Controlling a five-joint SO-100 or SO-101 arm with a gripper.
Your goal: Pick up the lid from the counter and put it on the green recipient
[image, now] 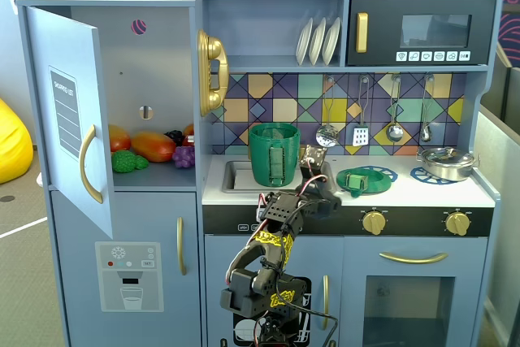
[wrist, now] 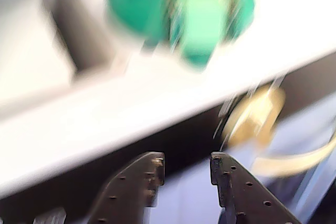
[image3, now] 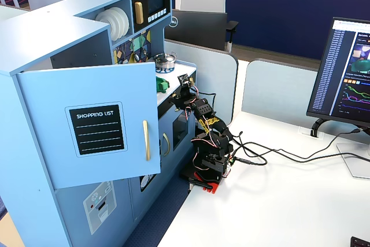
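Gripper held at the counter edge, jaws apart and empty.

The lid is seen lying on a blue burner ring, right of the pot in a fixed view; the pot stands in the sink. A silver pot is set far right; utensils are hung behind. The wrist view is blurred, with a gold knob showing under the counter.

Green lid flat on white counter, right of upright green recipient.
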